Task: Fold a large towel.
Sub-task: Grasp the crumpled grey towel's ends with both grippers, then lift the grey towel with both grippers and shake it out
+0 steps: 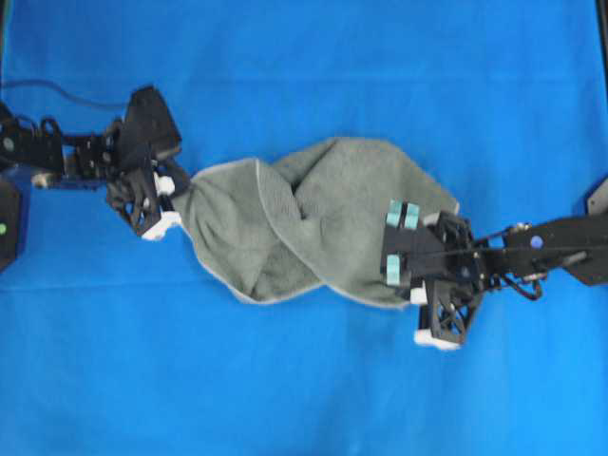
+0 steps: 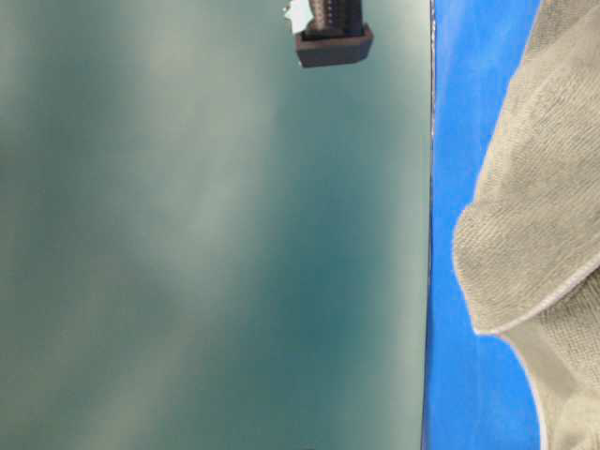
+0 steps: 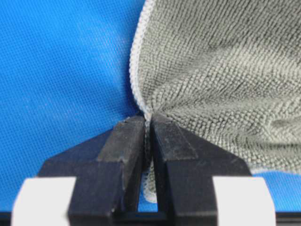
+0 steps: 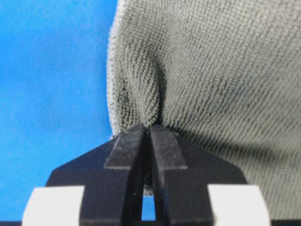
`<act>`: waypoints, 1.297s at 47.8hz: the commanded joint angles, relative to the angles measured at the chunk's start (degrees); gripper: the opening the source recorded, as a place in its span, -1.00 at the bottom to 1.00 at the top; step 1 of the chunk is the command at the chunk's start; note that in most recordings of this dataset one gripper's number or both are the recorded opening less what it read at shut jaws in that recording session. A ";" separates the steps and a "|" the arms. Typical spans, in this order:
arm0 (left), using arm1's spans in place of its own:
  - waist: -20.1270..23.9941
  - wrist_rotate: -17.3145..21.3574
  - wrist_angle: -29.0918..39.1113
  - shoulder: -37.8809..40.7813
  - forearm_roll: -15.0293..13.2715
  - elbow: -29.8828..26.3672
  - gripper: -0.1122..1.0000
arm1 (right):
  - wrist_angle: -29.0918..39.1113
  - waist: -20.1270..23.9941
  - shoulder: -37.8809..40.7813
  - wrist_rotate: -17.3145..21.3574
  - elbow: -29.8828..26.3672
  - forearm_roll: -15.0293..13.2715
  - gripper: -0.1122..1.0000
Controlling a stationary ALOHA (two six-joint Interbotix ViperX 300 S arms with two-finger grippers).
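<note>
The grey-green towel lies crumpled and twisted on the blue cover, its pale stitched border showing along the folds. My left gripper is at the towel's left end. In the left wrist view it is shut on the bordered edge of the towel, with a bit of hem poking back between the fingers. My right gripper is at the towel's lower right end. In the right wrist view it is shut on a pinched fold of the towel. The table-level view catches a lifted part of the towel.
The blue table cover spreads all round the towel. A dark cable runs at the far left behind the left arm. In the table-level view a blurred grey-green surface fills the left, with a black arm part at the top.
</note>
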 commanded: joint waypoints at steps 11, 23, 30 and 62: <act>-0.26 2.37 13.45 -16.08 0.79 -6.33 -0.76 | 5.27 -0.09 -16.52 -0.53 -1.41 -1.41 -0.77; -0.26 8.70 25.93 -31.11 0.79 -12.30 -0.76 | 5.80 -3.52 -32.78 -0.35 -1.76 -9.49 -0.77; -0.26 11.60 30.41 -37.27 0.79 -16.44 -0.76 | 5.80 -6.77 -40.34 -0.26 -2.99 -11.87 -0.77; 20.04 29.00 39.99 -33.57 1.85 -38.14 -0.76 | 14.41 -47.20 -47.29 -1.67 -17.14 -21.18 -0.77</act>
